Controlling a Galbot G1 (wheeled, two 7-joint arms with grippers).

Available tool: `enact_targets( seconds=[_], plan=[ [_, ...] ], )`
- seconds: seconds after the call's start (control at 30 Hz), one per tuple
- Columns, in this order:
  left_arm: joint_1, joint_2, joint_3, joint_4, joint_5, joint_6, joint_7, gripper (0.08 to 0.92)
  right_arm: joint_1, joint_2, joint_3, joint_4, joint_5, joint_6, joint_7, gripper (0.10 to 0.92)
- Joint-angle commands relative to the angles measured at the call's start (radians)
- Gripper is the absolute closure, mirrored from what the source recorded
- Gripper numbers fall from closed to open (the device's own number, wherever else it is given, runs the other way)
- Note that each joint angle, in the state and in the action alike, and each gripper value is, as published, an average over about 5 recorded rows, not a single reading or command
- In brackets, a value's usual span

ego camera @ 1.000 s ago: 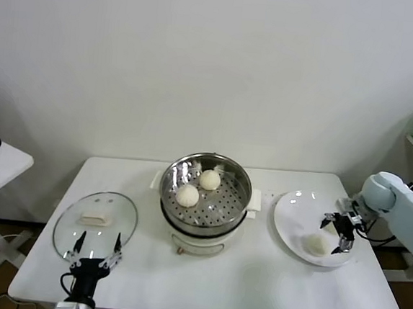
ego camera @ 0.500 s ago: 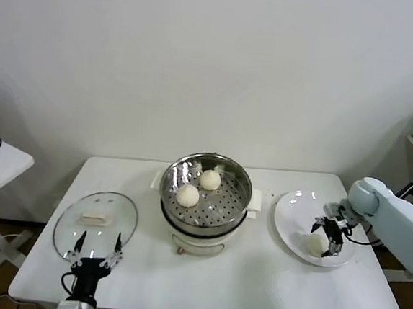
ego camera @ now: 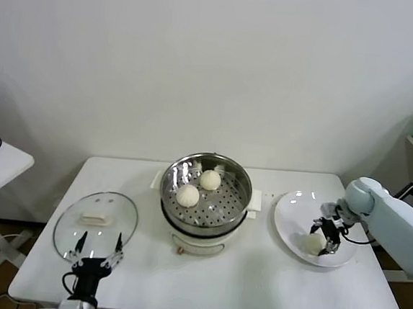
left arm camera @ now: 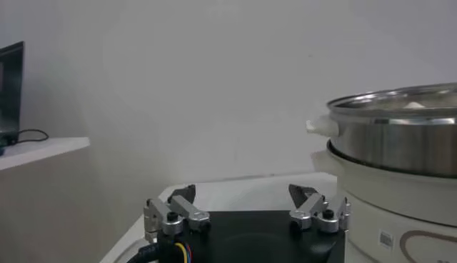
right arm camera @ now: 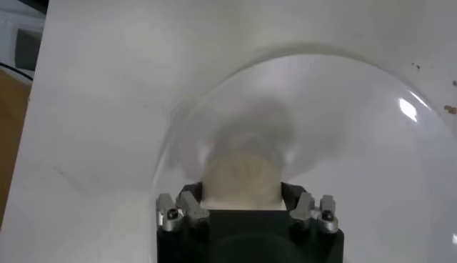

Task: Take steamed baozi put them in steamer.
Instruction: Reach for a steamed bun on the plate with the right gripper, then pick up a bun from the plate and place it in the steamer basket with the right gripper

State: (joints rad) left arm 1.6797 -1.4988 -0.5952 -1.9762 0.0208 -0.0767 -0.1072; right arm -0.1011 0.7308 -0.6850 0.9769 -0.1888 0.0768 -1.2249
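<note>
- Right gripper (ego camera: 325, 236) down on the plate (ego camera: 292, 211), right of the steamer (ego camera: 204, 198); fingers (right arm camera: 187, 209) closed around a baozi (right arm camera: 243, 179) that rests on the plate.
- Two more baozi (ego camera: 188, 195) lie on the steamer's perforated tray, close together.
- Left gripper (ego camera: 96, 253) parked at the front of the surface (ego camera: 253, 281), just before the glass lid (ego camera: 96, 221); fingers spread wide, holding nothing.

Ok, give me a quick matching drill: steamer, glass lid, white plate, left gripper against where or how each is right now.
Things:
1. steamer
2. glass lid
3. white plate
4. left gripper

States:
A. open, idle at the table's near edge
B. flat on the table, robot's left
C. holds two baozi on its tray
D. under the right gripper, two baozi on it

Pairs: 1-C, 2-B, 3-D, 4-A
</note>
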Motion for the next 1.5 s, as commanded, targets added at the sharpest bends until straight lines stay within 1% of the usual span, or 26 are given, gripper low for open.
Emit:
enact_targets(
  seconds=[0.03,0.2,0.33,0.4,0.6,0.7,0.8,0.87,0.97,1.07,1.23,1.5],
  plan=[
    [-0.004,0.002,0.003,0.001,0.003,0.002,0.0,0.177,0.0,0.002,0.002,-0.004,-0.002,0.001,-0.001,0.319],
    [-0.003,0.003,0.002,0.0,0.002,0.002,0.0,0.177,0.041,-0.009,-0.008,0.013,0.015,0.009,-0.007,0.321],
    [-0.005,0.006,0.003,-0.004,0.002,0.006,0.001,0.177,0.163,-0.022,-0.078,0.07,0.049,0.036,-0.028,0.321],
    [-0.008,0.007,0.006,-0.007,0.003,0.01,0.001,0.177,0.268,-0.03,-0.144,0.125,0.059,0.069,-0.04,0.319],
    [-0.015,0.026,0.014,-0.024,0.006,0.027,0.001,0.177,0.644,-0.042,-0.409,0.353,0.062,0.21,-0.078,0.311],
    [-0.023,0.029,0.019,-0.027,0.008,0.034,0.0,0.177,0.771,-0.016,-0.464,0.447,0.041,0.27,-0.083,0.306],
    [-0.028,0.029,0.026,-0.027,0.012,0.038,-0.002,0.177,0.837,0.022,-0.473,0.533,-0.017,0.328,-0.083,0.304],
    [-0.028,0.028,0.03,-0.028,0.014,0.039,-0.002,0.177,0.842,0.054,-0.448,0.587,-0.093,0.384,-0.077,0.304],
    [-0.026,0.027,0.035,-0.033,0.015,0.042,-0.003,0.177,0.803,0.111,-0.385,0.659,-0.245,0.466,-0.063,0.304],
    [-0.025,0.029,0.042,-0.039,0.013,0.05,-0.006,0.177,0.75,0.165,-0.355,0.703,-0.332,0.491,-0.053,0.303],
    [-0.026,0.042,0.047,-0.043,0.012,0.059,-0.007,0.177,0.677,0.253,-0.373,0.715,-0.348,0.486,-0.047,0.297],
    [-0.013,0.054,0.038,-0.034,0.002,0.058,-0.004,0.177,0.582,0.38,-0.405,0.638,-0.329,0.488,-0.05,0.28]
  ],
)
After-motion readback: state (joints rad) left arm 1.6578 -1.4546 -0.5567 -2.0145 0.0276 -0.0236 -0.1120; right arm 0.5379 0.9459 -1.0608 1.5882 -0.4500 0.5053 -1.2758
